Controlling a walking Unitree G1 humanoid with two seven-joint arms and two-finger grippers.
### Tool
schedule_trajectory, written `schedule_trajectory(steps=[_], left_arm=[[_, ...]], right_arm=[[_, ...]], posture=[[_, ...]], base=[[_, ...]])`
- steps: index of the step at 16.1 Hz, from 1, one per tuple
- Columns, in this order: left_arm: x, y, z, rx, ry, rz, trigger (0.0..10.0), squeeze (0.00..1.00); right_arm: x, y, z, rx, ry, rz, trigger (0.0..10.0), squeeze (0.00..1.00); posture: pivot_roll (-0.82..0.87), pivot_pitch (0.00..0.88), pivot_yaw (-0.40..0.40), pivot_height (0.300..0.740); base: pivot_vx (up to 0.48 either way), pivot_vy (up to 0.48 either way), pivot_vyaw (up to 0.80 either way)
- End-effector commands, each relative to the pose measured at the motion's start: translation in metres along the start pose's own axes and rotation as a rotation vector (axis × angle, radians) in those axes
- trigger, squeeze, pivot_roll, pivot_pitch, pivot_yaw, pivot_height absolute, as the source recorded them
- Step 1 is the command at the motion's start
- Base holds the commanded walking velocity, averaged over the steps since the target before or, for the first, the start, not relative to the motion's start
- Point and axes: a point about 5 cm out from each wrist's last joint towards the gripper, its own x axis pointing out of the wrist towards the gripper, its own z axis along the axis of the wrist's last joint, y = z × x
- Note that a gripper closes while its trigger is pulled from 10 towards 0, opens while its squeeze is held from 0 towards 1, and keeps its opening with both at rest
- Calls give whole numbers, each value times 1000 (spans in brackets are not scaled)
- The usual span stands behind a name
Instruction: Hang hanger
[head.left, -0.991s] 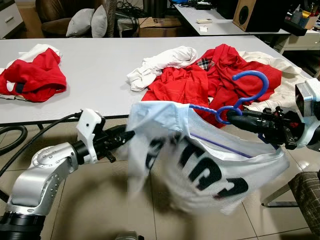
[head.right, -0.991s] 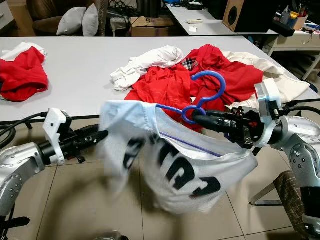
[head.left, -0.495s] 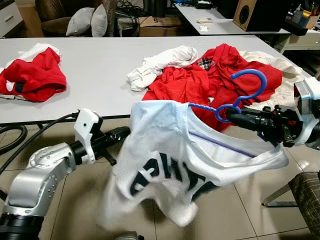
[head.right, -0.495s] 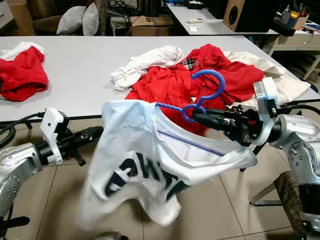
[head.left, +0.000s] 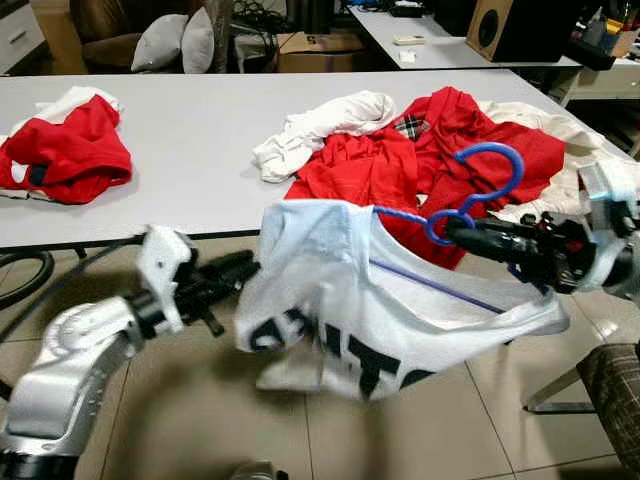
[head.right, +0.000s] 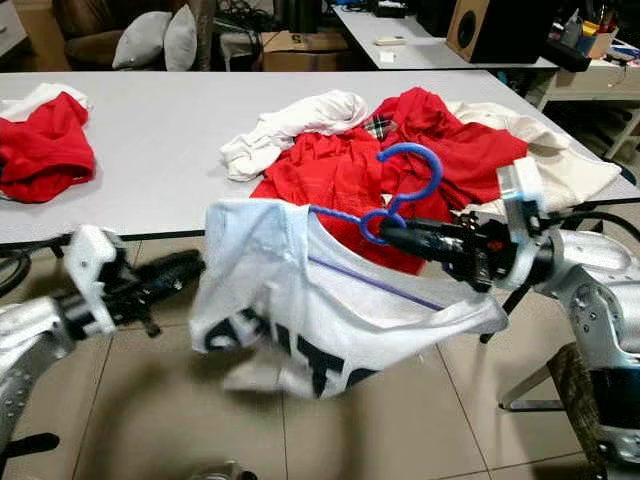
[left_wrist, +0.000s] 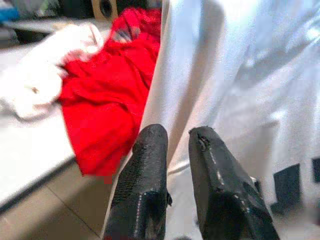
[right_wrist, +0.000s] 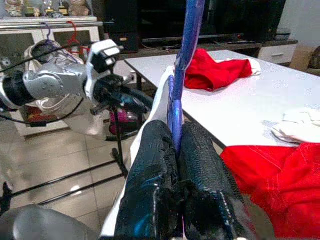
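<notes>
Right gripper (head.right: 388, 232): at 3 o'clock, fingers clamped on the blue hanger (head.right: 400, 187) just below its hook.
Hanger: in the air before the table (head.left: 190, 130), white T-shirt (head.left: 380, 300) draped on it.
Left gripper (left_wrist: 175, 137): at 9 o'clock, fingers slightly apart against the shirt's edge.
Table: red and white clothes (head.left: 400, 150) piled at 1 o'clock.

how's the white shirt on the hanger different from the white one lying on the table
The white shirt on the hanger hangs in the air in front of the table, draped over the blue hanger that the right pincer grips; the white garment on the table lies crumpled beside the red clothes. The hung shirt shows large black letters; the one on the table shows none. The left pincer is at the hung shirt's edge; nothing touches the other. Both are white.
</notes>
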Motion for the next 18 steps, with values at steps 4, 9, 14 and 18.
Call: schedule_trajectory(steps=[4, 9, 14, 18], left_arm=[[12, -6, 20, 86, -68, 3, 10000, 1000], [37, -16, 20, 126, -105, 71, 10000, 1000], [45, -7, 14, 158, -71, 206, 0, 27], [53, -5, 15, 143, -89, 258, 0, 0]], right_arm=[[12, -7, 4, -37, -9, -46, 10000, 0], [19, -6, 7, -45, -27, -40, 10000, 0], [21, -4, 9, -45, -40, -29, 10000, 0], [23, -2, 9, -43, -47, -17, 10000, 0]], posture=[[103, 0, -14, 740], [91, 0, -13, 740], [93, 0, -11, 740], [86, 0, -5, 740]], base=[[0, 0, 0], [0, 0, 0], [0, 0, 0], [0, 0, 0]])
